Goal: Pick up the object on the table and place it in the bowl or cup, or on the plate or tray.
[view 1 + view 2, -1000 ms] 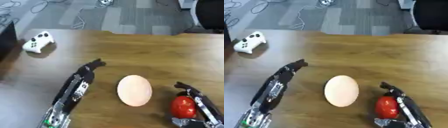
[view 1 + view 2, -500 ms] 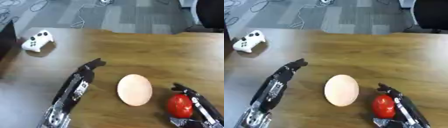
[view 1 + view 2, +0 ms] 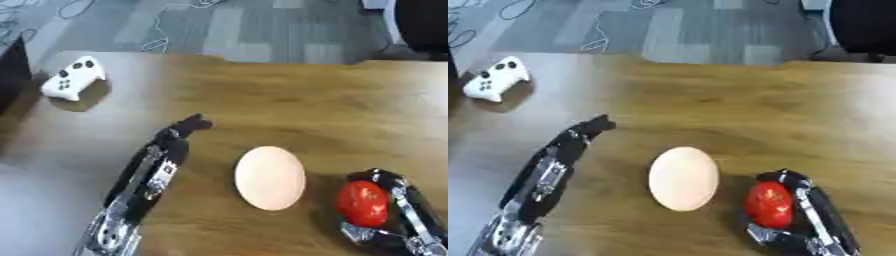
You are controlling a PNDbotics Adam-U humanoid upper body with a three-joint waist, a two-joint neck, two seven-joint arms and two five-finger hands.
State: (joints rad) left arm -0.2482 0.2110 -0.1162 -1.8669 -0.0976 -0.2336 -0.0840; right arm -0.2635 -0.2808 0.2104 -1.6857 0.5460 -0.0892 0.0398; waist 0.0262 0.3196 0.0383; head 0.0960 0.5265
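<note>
A red tomato-like object (image 3: 363, 202) sits near the lower right corner, cupped in the right hand (image 3: 411, 215), whose fingers curl over its top and along its right side, with the hand's base below it. Just left of it, apart, a pale oval plate (image 3: 269, 177) lies flat on the wooden table (image 3: 306, 105). Further left, the left hand (image 3: 157, 165) stretches up from the lower edge, fingers nearly straight, holding nothing. A white game controller (image 3: 73, 78) rests near the table's far left edge.
</note>
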